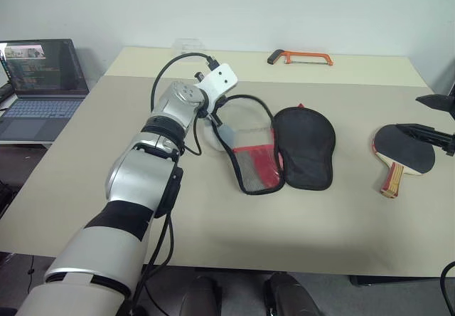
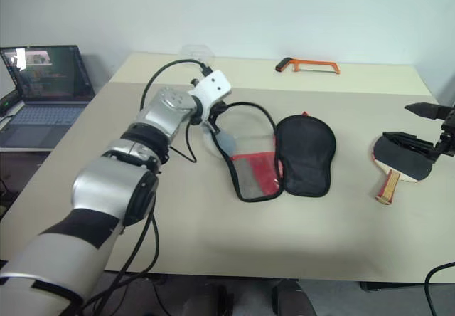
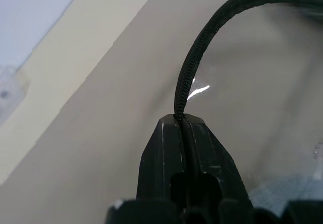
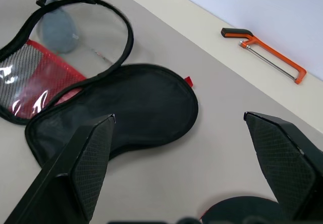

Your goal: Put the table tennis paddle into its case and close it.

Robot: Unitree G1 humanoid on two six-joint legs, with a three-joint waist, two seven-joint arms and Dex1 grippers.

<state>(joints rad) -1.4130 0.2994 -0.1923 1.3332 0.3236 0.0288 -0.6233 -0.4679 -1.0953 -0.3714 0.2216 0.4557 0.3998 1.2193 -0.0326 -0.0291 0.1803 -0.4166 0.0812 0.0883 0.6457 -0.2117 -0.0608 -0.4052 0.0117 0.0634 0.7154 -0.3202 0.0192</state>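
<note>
The case [image 1: 284,151] lies unzipped and spread flat on the desk [image 1: 213,230]: a clear, mesh-and-red half beside a black fabric half. The left fingers [image 3: 185,128] are pinched together on its black zipper edge. The table tennis paddle [image 1: 402,152], black-faced with a striped wooden handle, lies just under the wide-apart right fingers [image 4: 280,158].

place: office or lab | cues: beige table [image 1: 213,238], open laptop [image 1: 39,81] (code onscreen), hacksaw [image 1: 302,58]

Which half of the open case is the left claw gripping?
The clear plastic half, by its black rim; the black fabric half lies flat, untouched, nearer the paddle.
</note>
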